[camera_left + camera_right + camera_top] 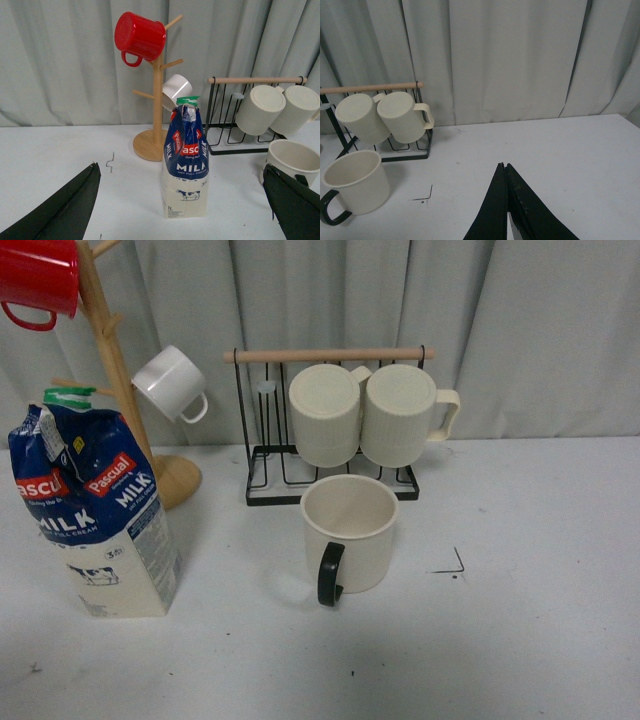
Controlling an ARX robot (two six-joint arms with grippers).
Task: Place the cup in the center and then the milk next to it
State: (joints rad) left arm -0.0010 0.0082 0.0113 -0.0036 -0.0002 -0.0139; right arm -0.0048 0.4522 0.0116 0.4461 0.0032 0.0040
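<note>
**While both arms hang back, cup and milk stand apart on the bench**

Although neither arm shows in the front view, each wrist camera shows its own fingers. The left fingers (70, 205) are spread wide and hold nothing. The milk (185, 165) stands upright in the gap between them, and neither finger touches it. How far beyond the tips the carton stands is hard to judge from this angle. The right fingers (492, 215) are pressed together into one point, with nothing in them, above bare bench (540, 620).

From the front, the milk (95, 520) stands at the left side of the bench, green cap on top and its creased top leaning slightly. It is in front of the round base of the wooden mug tree (120, 390). A red mug (38, 280) and a small white cup (170, 383) hang on the tree's pegs.

The cup (348, 535) sits upright near the middle of the bench, mouth up, its black handle turned toward the camera. It stands just in front of the black wire rack (262, 455), where two ribbed cream mugs (325, 412) hang side by side. A clear stretch of bench separates cup and milk. A small black corner mark (452, 565) lies on the bench to the cup's right.
</note>
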